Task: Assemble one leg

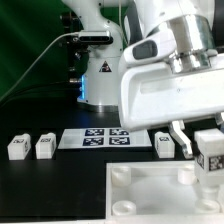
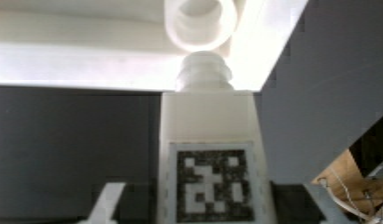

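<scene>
Down by the counter's near edge, toward the exterior view's right, the gripper (image 1: 203,138) has its jaws closed on the leg (image 1: 212,160) and holds it upright over the white panel (image 1: 140,195). That picture's border slices off the leg's far side, and I can't make out its lower end against the white beneath. The panel is cropped too, but four round sockets show, two near the held leg and two (image 1: 120,176) further along.

Switch to the wrist view, soft and blurry: the leg (image 2: 213,140) fills the middle with its square tag (image 2: 213,185) facing the camera. Its narrow peg end (image 2: 206,70) points straight at a round socket (image 2: 200,20) in the panel (image 2: 81,50). Whether peg and socket touch, I cannot tell. The gripper (image 2: 202,212) flanks the leg, and its fingers (image 2: 110,205) are cut off at the picture's border.

Around it, along the middle of the counter, the marker board (image 1: 105,137) lies flat. A first loose leg (image 1: 17,148) and a second loose leg (image 1: 45,146) stand side by side toward the exterior view's left. A third loose leg (image 1: 165,143) sits just beside the board's other end, near the gripper. The arm's bulky white body (image 1: 170,85) blocks the counter's far edge on that side. Behind it stands a white base (image 1: 100,75), with a cable (image 1: 30,70) trailing off it.
</scene>
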Controlling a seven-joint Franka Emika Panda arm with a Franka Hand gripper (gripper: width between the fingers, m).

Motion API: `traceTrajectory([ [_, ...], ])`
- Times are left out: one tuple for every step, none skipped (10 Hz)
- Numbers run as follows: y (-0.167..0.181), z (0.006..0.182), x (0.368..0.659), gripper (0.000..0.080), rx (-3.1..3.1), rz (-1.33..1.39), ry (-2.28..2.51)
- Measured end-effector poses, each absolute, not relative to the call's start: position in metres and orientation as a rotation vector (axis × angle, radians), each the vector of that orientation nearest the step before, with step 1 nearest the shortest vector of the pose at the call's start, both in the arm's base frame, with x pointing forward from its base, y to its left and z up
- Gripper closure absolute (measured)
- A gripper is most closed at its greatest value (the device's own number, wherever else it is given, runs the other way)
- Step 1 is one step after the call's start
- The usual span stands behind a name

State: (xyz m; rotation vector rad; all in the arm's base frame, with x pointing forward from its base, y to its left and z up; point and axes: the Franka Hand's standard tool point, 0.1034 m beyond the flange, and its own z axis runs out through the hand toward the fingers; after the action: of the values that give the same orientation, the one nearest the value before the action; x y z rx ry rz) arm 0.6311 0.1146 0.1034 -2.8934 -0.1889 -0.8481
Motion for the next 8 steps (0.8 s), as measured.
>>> traceTrajectory([
  [0.115,0.096,0.631,0.0509,-2.896,-0.835,-0.186],
  [0.115,0.091,0.629,0.0509,-2.898,-0.827,-0.186],
  [0.114,0.088,0.626,0.0509,-2.902,-0.817,-0.187],
  [0.114,0.086,0.624,0.0509,-2.903,-0.812,-0.189],
  [0.114,0.085,0.624,0.0509,-2.904,-0.81,-0.189],
  [0.114,0.085,0.624,0.0509,-2.905,-0.809,-0.191],
  [0.116,0.083,0.622,0.0509,-2.905,-0.803,-0.195],
  [0.116,0.083,0.622,0.0509,-2.903,-0.814,-0.194],
])
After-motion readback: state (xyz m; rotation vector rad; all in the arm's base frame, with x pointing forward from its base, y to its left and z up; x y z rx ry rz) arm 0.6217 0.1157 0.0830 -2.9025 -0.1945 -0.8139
